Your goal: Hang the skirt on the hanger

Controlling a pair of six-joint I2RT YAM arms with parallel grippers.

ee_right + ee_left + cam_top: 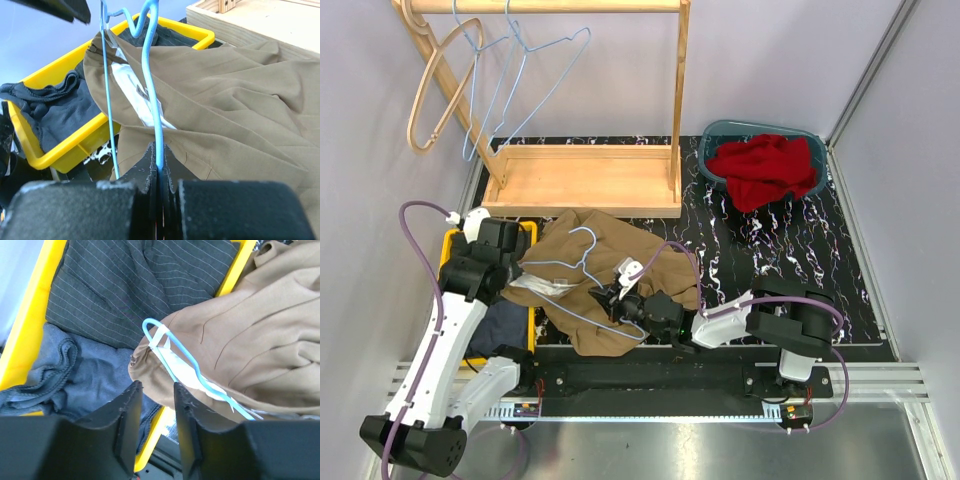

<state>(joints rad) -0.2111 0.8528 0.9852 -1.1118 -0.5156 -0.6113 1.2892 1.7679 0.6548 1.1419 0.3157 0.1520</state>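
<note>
Pale walls on three sides of a desk laid with a black marbled mat; at 12 o'clock a wooden rack hung with spare hangers, at 2 o'clock a teal basket of red cloth, at 9 o'clock a yellow bin of dark clothes. Heaped at the centre, the tan skirt, its 9 o'clock edge spilling over the bin's rim. Lying across it, a blue wire hanger, not yet carrying the skirt as far as can be judged. Pinched fast on the hanger's wire, the right tool, jaws fully together, probably to keep the frame steady and raised off the cloth while the waist is worked onto it. Poised just above the skirt's waist corner, the left tool, set to a narrow gap with nothing in it; likely placed there because that corner, white lining showing, sits right at the hanger's end and needs drawing over it. Hard to tell whether that hanger end passes inside the waistband or merely rests on top. Buried under folds: the skirt's true outline and part of the hanger's wire. Cut off at the top view's upper edge: the rack's upper part. Masked from above by its own body: the left tool's tips.
</note>
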